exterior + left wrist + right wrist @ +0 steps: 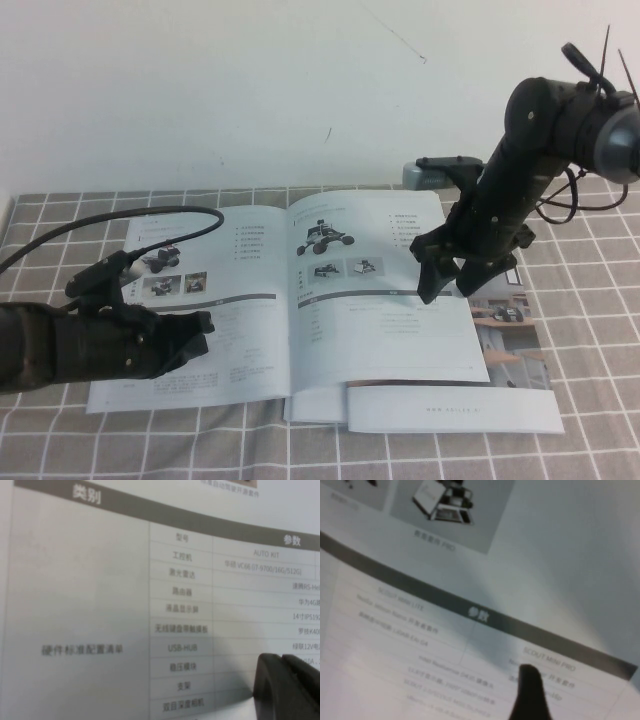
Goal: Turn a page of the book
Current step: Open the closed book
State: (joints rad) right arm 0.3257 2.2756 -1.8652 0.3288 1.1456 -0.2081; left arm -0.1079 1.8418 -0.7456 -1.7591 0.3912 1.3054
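The book (250, 350) lies open on the checked cloth. The page (385, 325) is its right-hand leaf, with a wheeled-robot picture, two small photos, a grey band and a table; it also fills the right wrist view (445, 645). My right gripper (446, 293) hangs just above the page near its outer edge, with its fingers apart. Only one dark finger (527, 692) shows in the right wrist view, over the table. My left gripper (205, 323) is shut and empty and rests low on the left-hand leaf. It shows over that leaf's table in the left wrist view (283, 657).
Another booklet (515, 325) with a desk photo lies under the book and sticks out at the right. A white leaf edge (450, 410) juts out at the front. A black cable (120, 222) arcs over the book's left side. A white wall stands behind.
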